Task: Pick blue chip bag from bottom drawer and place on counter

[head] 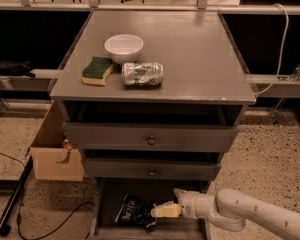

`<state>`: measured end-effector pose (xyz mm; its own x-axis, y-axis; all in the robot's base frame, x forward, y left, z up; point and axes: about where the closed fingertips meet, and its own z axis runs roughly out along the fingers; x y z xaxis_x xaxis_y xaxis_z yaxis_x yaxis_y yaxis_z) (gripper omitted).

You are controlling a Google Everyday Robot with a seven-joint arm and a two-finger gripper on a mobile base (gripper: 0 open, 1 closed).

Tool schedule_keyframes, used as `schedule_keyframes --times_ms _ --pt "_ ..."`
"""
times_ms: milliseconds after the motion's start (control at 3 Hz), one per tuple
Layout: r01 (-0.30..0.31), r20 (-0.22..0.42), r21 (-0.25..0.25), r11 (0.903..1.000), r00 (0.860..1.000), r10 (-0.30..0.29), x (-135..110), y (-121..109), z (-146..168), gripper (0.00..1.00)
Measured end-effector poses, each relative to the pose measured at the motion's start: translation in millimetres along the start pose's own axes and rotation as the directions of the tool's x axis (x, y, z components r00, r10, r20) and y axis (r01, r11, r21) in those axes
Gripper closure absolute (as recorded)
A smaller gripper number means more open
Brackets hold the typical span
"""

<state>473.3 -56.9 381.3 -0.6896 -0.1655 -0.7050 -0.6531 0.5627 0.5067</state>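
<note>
The gripper sits low in the bottom drawer, fingers apart, with one pale tip at the right edge of the blue chip bag, which lies crumpled on the drawer floor. The slick foil may slide aside as the fingers close. A thin pinch could then slip during the lift to the counter.

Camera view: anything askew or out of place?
Minor only. A dented can lies on its side on the counter beside the sponge. The blue chip bag lies crumpled in the open bottom drawer, with the pincer close beside it. Nothing spilled or broken.
</note>
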Motion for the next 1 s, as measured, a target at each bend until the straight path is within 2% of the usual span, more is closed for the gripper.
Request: schedule_keyframes --times_ms 333,667,1000 --pt "0.055 0.012 0.023 0.9983 0.998 -0.055 1.9 -22.5 31.4 0.00" --pt "0.130 0.034 0.065 0.9894 0.991 -0.132 6.5 -54.2 57.4 0.00" --pt "0.187 0.072 0.135 0.9730 0.978 -0.198 20.2 -79.5 70.4 0.00"
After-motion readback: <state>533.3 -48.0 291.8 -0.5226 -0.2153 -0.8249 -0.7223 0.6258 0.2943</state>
